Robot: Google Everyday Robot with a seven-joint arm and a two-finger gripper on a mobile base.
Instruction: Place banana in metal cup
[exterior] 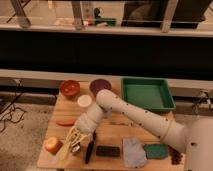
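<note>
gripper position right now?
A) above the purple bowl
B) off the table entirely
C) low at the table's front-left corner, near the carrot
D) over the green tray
C: the gripper is down at the front-left corner of the table, just in front of the carrot and beside a round orange object, well away from the green tray.
</note>
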